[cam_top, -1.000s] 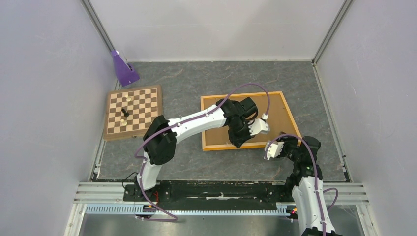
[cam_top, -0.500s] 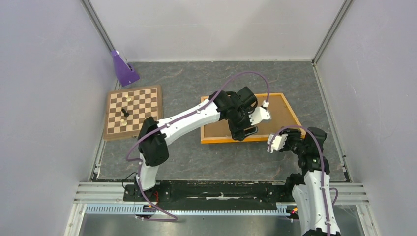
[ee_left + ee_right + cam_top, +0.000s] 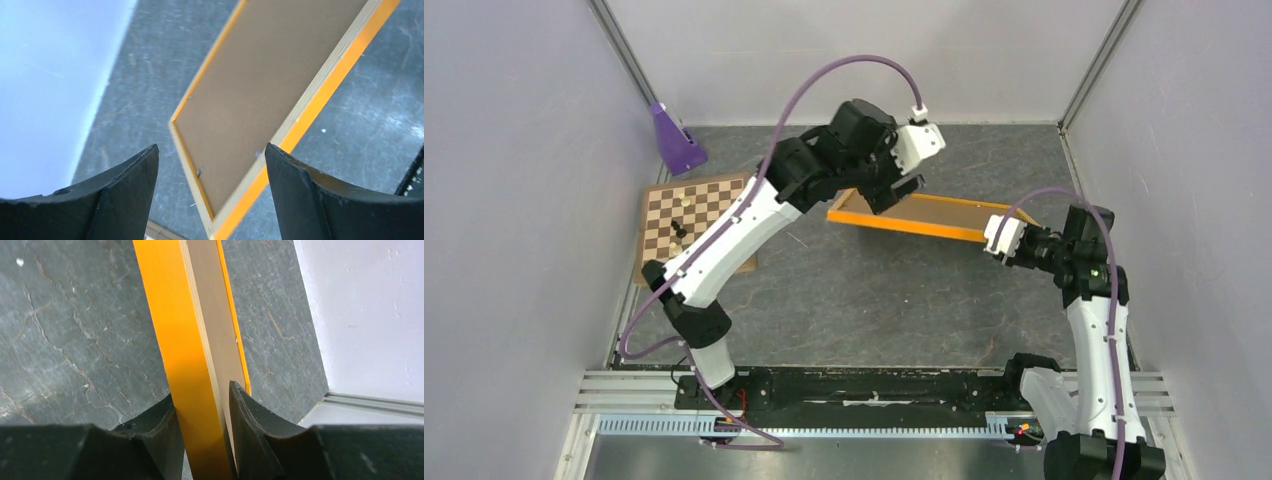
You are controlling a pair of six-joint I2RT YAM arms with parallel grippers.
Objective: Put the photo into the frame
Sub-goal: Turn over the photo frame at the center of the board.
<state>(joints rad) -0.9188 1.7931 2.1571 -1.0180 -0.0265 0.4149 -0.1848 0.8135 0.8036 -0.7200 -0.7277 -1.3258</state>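
Pale walls (image 3: 864, 50) enclose the dark grey veined worktop (image 3: 854, 300). The thin orange wooden frame (image 3: 924, 213) tilts above it, brown back showing, right gripper (image 3: 202, 407) pinching its rail, left gripper (image 3: 210, 150) spread overhead.

Left arm (image 3: 729, 230) reaches far forward and high above the counter, elbow clearly bent, wrist tipped downward; left claw (image 3: 210, 150) spread wide, both fingers clear of contact, nothing gripped; right arm (image 3: 1096, 335) stands upright from its base, wrist turned toward the left; right claw (image 3: 201, 391) clamped, fingers (image 3: 150, 432) pressing opposite faces of the frame (image 3: 165, 315) rail.
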